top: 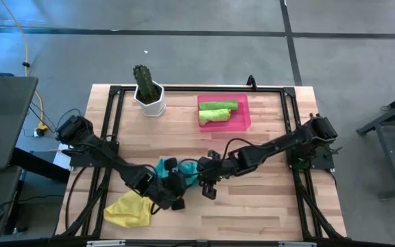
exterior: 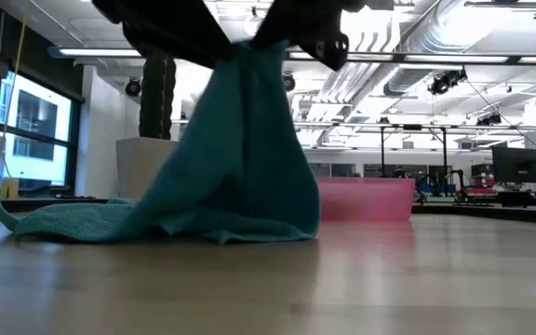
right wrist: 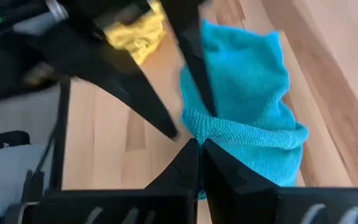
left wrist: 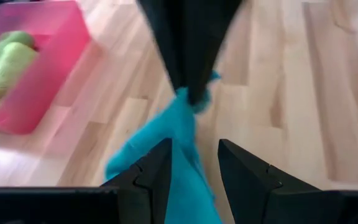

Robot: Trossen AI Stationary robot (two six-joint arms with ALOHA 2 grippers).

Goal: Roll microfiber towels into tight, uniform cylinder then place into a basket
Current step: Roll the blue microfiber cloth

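A pale wooden tabletop (top: 252,206) with a black frame is seen from above, set on a grey floor, and in the low view a bright room with ceiling lights and ducts is seen behind it. At the far edge of the tabletop a white pot holding a green cactus (top: 147,91) is placed, and just to its right the pink basket (top: 242,122) is found, with two rolled lime green towels (top: 217,112) lying inside it. Near the middle of the tabletop, toward the front, the teal towel (top: 187,171) is found between the two arms. One edge of it is pinched by the right pincer (right wrist: 199,144), whose fingers are pressed together on a gathered fold of the cloth. In the low view the teal towel (exterior: 240,149) is seen pulled up into a peak under the dark arm, while its lower part is spread on the wood, trailing to one side. The left pincer (left wrist: 194,165) is held just beside the towel with its fingers spread apart; teal cloth is seen between and in front of them, but whether the cloth is touched by them cannot be told. At the front left corner of the tabletop the yellow towel (top: 130,209) is left crumpled, close to the left arm and well apart from the basket
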